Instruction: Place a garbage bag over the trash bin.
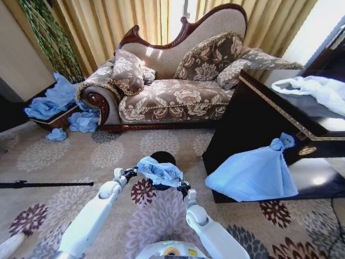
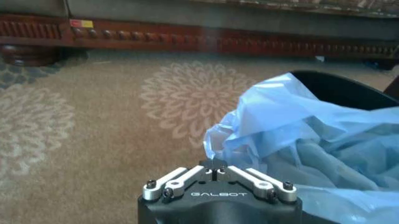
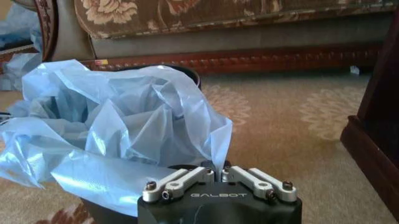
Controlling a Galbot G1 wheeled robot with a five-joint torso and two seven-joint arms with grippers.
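The light-blue garbage bag (image 1: pixel 159 170) is stretched between my two grippers, crumpled over the top of the black trash bin (image 1: pixel 163 157) on the carpet. Only the bin's far rim shows behind the bag. My left gripper (image 1: pixel 130 174) is shut on the bag's left edge and my right gripper (image 1: pixel 183 188) is shut on its right edge. The left wrist view has the left gripper (image 2: pixel 215 168) pinching the wrinkled garbage bag (image 2: pixel 311 135), with the trash bin's rim (image 2: pixel 349 88) beyond. In the right wrist view the right gripper (image 3: pixel 216 166) holds the garbage bag (image 3: pixel 124 121) above the trash bin (image 3: pixel 188 73).
A patterned sofa (image 1: pixel 178 81) stands behind the bin. A dark cabinet (image 1: pixel 259 118) is at the right, with a larger knotted blue bag (image 1: pixel 253 174) leaning on it and a white bag (image 1: pixel 318 89) on top. Blue bags (image 1: pixel 59 102) lie at the far left. A black cable (image 1: pixel 43 184) crosses the carpet.
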